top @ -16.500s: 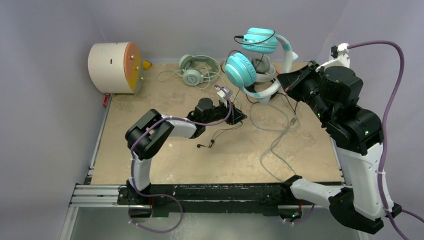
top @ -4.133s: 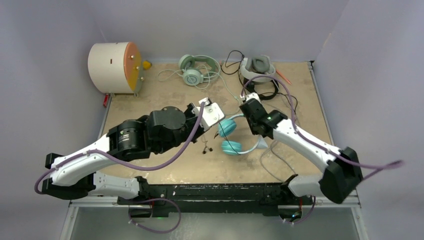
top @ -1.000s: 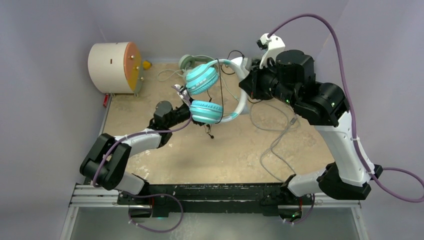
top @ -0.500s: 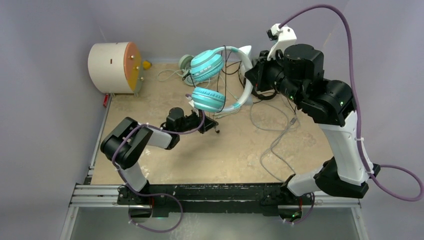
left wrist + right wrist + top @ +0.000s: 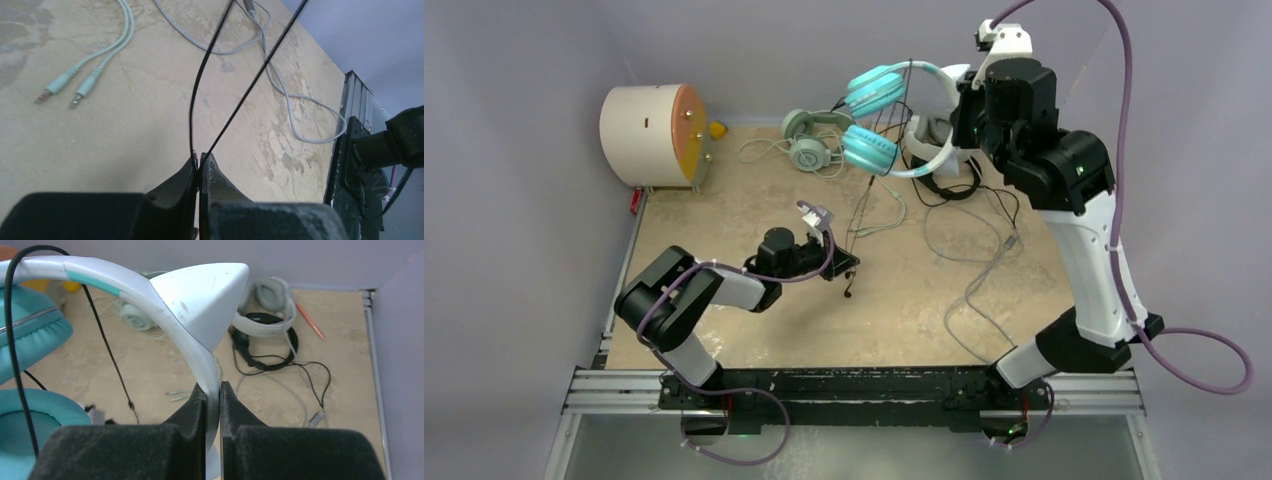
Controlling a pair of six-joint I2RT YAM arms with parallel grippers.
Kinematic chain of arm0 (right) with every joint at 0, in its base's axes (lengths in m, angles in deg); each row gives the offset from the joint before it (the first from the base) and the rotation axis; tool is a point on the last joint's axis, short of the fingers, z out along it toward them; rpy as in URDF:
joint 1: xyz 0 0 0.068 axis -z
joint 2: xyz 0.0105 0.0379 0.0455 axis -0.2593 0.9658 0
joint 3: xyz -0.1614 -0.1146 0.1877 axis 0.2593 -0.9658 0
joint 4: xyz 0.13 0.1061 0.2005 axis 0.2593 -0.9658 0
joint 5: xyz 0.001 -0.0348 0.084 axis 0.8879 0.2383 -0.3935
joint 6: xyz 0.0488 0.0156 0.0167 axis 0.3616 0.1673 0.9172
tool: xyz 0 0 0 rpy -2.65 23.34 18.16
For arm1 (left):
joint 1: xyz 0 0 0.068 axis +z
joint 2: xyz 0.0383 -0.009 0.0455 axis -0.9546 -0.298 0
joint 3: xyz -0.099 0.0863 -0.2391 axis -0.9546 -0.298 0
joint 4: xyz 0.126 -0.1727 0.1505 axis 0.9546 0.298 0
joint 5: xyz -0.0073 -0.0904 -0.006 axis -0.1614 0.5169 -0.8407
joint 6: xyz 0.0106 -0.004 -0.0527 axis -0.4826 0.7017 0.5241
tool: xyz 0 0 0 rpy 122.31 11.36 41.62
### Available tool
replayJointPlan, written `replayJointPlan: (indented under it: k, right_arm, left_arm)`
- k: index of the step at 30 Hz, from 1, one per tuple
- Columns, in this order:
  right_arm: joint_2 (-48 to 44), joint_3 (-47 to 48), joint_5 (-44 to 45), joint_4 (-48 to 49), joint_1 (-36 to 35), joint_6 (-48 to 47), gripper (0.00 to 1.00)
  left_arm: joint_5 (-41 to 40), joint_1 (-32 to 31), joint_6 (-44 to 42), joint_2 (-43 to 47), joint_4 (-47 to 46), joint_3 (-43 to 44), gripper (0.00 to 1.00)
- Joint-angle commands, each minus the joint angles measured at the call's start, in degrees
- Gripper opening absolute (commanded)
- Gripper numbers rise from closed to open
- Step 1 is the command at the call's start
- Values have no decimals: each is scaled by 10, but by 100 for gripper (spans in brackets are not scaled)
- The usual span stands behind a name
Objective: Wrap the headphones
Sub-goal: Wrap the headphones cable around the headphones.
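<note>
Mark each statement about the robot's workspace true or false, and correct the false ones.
1. The right gripper grips the teal headphones by their white band. True.
2. The teal headphones lie flat on the table. False: they are held up in the air.
3. The left gripper is shut on a black cable. True.
4. The mint-green headphones are in the left gripper. False: they lie on the table at the rear, apart from both grippers.
</note>
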Motion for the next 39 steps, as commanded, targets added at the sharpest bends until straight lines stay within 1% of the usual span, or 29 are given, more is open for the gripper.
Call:
replayJointPlan:
  k: [1,5,9,11,14,19,23,26,28,30,32,34,37,39]
  right_arm:
    - [24,39,-16,64,68,31,0]
    - [41,19,4,86,119,70,0]
    - [44,-41,64,135,169,92,0]
    - [55,-60,85,141,192,106,0]
    - [76,-76,89,128,221,131,0]
    - [86,-148,105,148,239,146,0]
    - [86,-226,129,172,239,138,0]
    - [81,-293,152,208,237,110,0]
    - [75,-336,144,224,234,96,0]
    - [68,-372,135,227,232,95,0]
    - [55,-405,116,226,225,93,0]
    - [38,-439,95,243,211,69,0]
    - [12,-480,82,245,175,34,0]
    - [2,-500,75,228,145,21,0]
  left_arm:
    - [-40,-45,-7,35,38,-5,0]
    - [-63,-82,-6,58,82,-5,0]
    - [-95,-117,-11,109,157,-6,0]
    - [-114,-134,-24,142,209,2,0]
    - [-151,-160,-49,194,307,27,0]
    - [-196,-190,-76,250,474,93,0]
    - [-270,-218,-109,279,658,192,0]
    - [-339,-232,-147,284,783,283,0]
    - [-385,-233,-179,273,863,366,0]
    - [-426,-233,-213,251,923,452,0]
    - [-459,-233,-255,226,951,520,0]
    - [-488,-233,-298,205,949,562,0]
    - [-516,-234,-349,178,924,598,0]
    - [-533,-233,-378,161,900,612,0]
